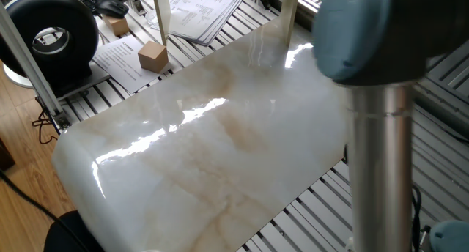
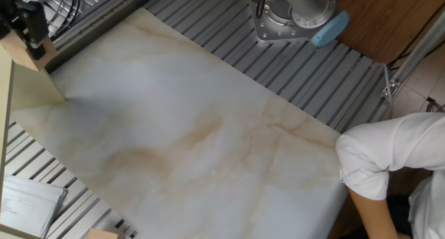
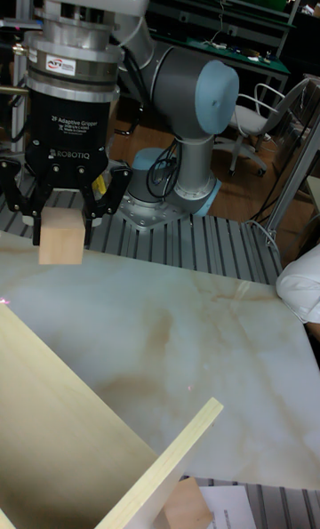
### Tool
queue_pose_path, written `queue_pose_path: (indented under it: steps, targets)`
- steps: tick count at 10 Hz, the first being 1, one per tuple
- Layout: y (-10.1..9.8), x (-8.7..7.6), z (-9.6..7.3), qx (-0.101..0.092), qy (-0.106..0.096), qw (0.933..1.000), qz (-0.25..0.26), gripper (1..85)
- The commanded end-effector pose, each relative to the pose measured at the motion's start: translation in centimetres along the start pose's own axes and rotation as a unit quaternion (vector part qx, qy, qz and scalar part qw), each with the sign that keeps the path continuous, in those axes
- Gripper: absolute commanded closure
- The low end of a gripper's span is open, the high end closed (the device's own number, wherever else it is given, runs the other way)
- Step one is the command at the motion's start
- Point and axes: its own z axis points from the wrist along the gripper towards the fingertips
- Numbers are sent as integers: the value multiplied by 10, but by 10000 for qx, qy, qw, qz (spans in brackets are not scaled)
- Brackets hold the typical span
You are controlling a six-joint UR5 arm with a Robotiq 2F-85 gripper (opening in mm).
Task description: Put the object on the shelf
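The object, a plain light-brown wooden cube (image 3: 60,244), hangs in the air with my gripper (image 3: 62,225) shut on it, one black finger on each side. It hovers well above the far edge of the marble table top (image 3: 178,333), higher than the pale wooden shelf boards (image 3: 62,404) in the foreground. In the other fixed view my gripper (image 2: 31,32) sits at the top left corner, right over the shelf's side panel (image 2: 28,83); the cube blends into the wood there. In one fixed view my arm's blue elbow cap (image 1: 359,32) and a silver arm link show, but not my gripper.
A larger tan block (image 1: 152,56) lies on papers beyond the marble slab, and a small tan block (image 1: 116,25) sits near the keyboard. Two shelf posts (image 1: 289,14) rise at the slab's far side. A person's white sleeve (image 2: 382,155) reaches over the slab's edge. The robot base (image 2: 292,20) stands on slatted metal.
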Motion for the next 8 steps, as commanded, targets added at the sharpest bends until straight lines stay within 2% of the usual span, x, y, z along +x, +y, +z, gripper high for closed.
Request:
queue_pose_path:
  steps: [1,4,6,8]
  targets:
    - [6,-7,2,-85,-39,9999,57,843]
    - [4,-4,2,-46,20,10000,6,843]
    - [6,-1,2,-94,78,9999,-37,843]
    - [1,1,2,12,124,9999,-93,843]
